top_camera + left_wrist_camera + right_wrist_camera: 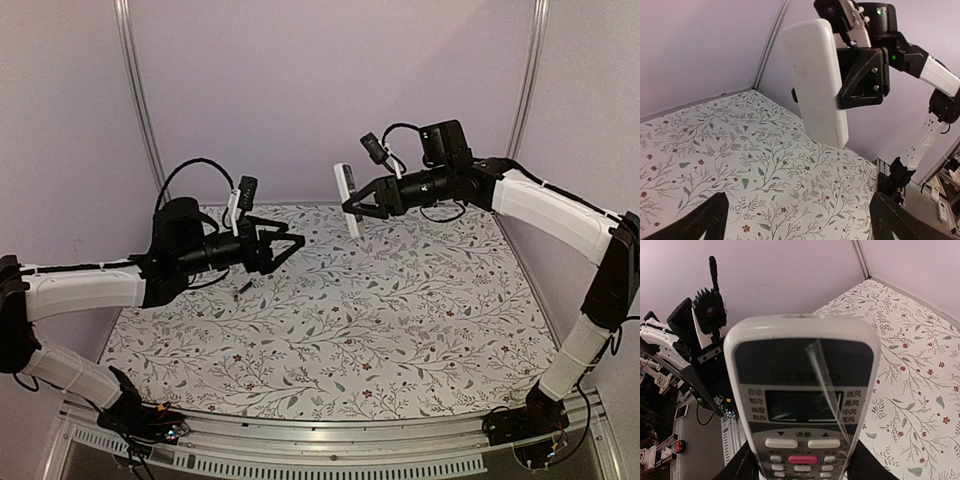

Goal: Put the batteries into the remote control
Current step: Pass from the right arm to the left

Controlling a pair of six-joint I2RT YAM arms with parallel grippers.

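Observation:
My right gripper (pixel 358 207) is shut on the remote control (pixel 347 200) and holds it upright in the air above the far middle of the table. The right wrist view shows its dark front with a display, white buttons and one pink button (pixel 802 459). In the left wrist view its plain white back (pixel 815 85) faces my left gripper, with a black finger (pixel 862 75) clamped on its edge. My left gripper (pixel 290 250) hovers open and empty to the left, pointing at the remote. A small dark slim thing, probably one of the batteries (pixel 243 285), lies on the cloth below it.
A floral cloth (pixel 400 320) covers the table. Lilac walls with metal posts (pixel 138 100) close in the back and sides. A metal rail (pixel 330 440) runs along the near edge between the arm bases.

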